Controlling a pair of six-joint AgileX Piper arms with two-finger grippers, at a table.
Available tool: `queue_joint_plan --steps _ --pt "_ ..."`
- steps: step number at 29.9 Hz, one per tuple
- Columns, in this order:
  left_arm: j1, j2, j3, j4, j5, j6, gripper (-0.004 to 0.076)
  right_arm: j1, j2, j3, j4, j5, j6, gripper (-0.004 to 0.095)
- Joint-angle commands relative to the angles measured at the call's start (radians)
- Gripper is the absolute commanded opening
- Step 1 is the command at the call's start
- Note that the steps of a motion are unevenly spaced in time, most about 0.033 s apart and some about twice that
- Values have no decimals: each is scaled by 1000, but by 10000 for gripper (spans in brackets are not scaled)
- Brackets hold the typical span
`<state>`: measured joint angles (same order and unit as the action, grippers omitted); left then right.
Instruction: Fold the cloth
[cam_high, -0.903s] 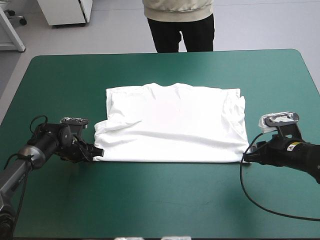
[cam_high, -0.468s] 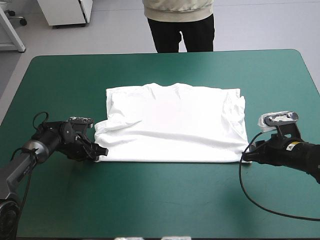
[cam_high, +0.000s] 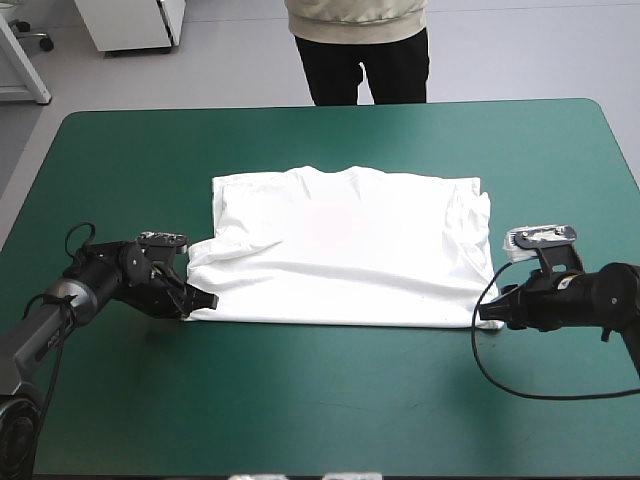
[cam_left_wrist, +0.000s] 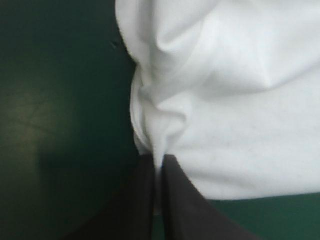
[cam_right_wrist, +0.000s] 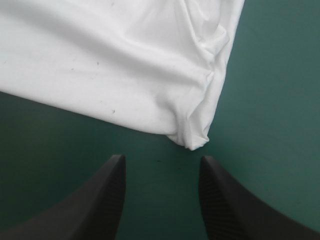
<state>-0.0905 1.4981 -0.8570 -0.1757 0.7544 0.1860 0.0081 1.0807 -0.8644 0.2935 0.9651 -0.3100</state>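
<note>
Your right gripper has slid closer to the T-shirt since the earlier frame. Its fingers stand wide apart, with the T-shirt's near right corner just ahead of them. Your left gripper pinches the T-shirt's near left corner, fingers all but closed on the fabric. The T-shirt lies spread flat on the middle of the table.

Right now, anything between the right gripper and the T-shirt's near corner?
Nothing visible. The right gripper is open, the T-shirt corner lies just ahead of it, and only bare teal-green cover shows between them.
</note>
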Motion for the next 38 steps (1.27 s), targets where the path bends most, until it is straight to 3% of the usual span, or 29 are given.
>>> queue_joint_plan --steps 1,6,16,19,25,33,38 --pt "-8 -6 -7 -54 -14 5 -9 -7 63 -17 28 -20 -7 496" --pt "-8 -6 -7 -61 -6 24 -9 -7 160 -17 7 -105 7 496" --pt "-8 -6 -7 -61 -20 24 -9 -5 324 -17 -3 -103 7 464" --pt "-8 -6 -7 -57 -20 26 -9 -5 364 -17 4 -93 7 352" --pt "-8 -6 -7 -57 -18 47 -9 -5 392 -17 46 -90 -49 -16" --pt "-8 -33 -7 -50 -31 41 -9 -5 310 -17 20 -79 -41 -7" --pt "-8 -88 -7 -29 23 40 -9 -5 233 -16 13 -50 -41 -8"
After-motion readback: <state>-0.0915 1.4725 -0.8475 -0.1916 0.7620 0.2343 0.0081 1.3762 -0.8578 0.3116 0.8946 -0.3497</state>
